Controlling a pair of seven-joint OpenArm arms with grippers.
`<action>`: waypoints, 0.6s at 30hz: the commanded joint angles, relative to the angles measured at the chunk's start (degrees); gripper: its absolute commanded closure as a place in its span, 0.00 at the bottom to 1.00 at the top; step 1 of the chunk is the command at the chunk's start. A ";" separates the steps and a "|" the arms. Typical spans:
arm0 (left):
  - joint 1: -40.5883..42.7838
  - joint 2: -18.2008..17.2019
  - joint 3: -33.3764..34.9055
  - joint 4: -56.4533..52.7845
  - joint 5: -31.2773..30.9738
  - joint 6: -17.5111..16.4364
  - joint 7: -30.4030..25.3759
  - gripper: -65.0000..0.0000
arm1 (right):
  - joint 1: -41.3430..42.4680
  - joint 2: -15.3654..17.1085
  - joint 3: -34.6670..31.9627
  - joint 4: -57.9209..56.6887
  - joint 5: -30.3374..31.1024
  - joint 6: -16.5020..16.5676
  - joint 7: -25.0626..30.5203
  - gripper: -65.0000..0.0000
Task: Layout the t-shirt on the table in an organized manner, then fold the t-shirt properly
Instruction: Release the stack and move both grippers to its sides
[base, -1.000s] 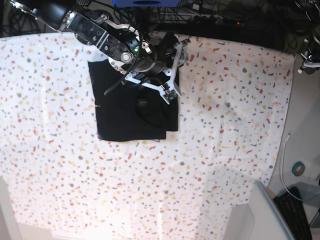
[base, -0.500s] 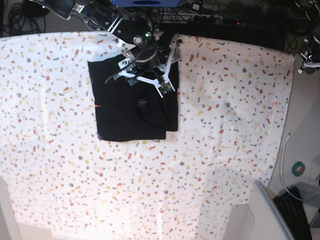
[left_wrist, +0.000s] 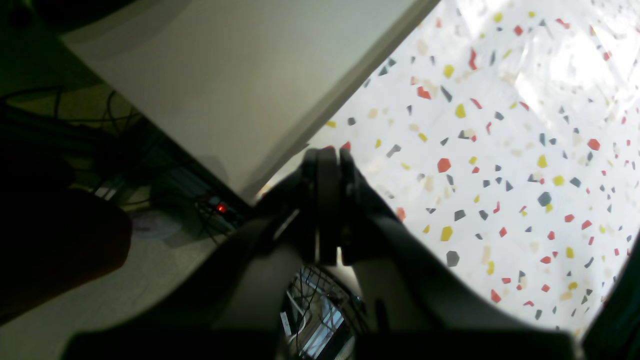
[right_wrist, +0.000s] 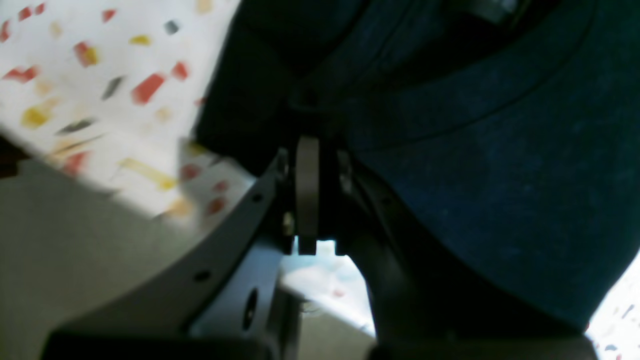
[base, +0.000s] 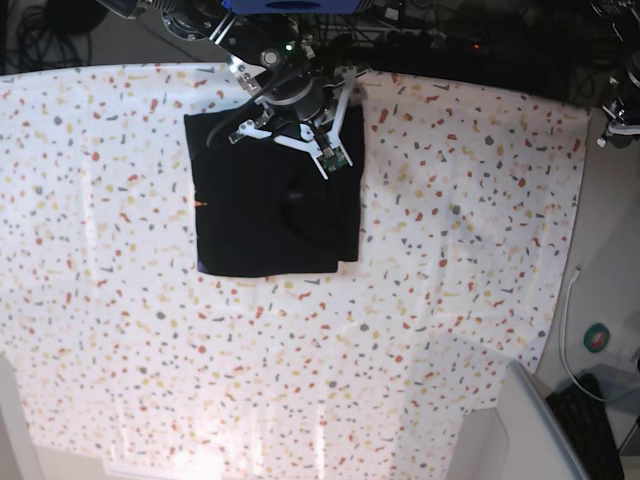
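Sitting upper-centre-left of the base view, the t-shirt (base: 270, 215) lies on the table (base: 450, 300) as a compact, roughly rectangular black block, long axis running top-to-bottom of the frame, lower edge towards frame centre. Right gripper (base: 285, 120) is over the shirt's top edge, at the table's far side; in the right wrist view its fingers (right_wrist: 307, 185) look drawn together against dark fabric, but whether cloth is actually pinched is not clear. So the shirt extends down-frame from that gripper, and any drag or fold would probably run along that axis. Left gripper (left_wrist: 327, 165) is seen at the right edge of the base view and in its wrist view, jaws together on nothing, hovering over the cloth's edge beside the plain grey surface (left_wrist: 240, 85), no shirt near. Right arm is clearly the nearer one.
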 joint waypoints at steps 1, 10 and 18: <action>0.25 -1.11 -0.38 0.76 -0.66 -0.33 -1.00 1.00 | -0.65 0.23 -0.22 3.01 -0.34 0.09 0.93 1.00; 0.07 -1.02 1.47 0.85 -0.57 -0.33 -1.00 1.00 | -1.53 -0.21 -0.31 0.54 1.07 0.53 1.46 1.00; 0.07 -0.67 9.99 2.61 -0.57 0.02 -1.00 1.00 | -0.39 -2.94 0.13 -6.14 1.33 6.42 5.06 1.00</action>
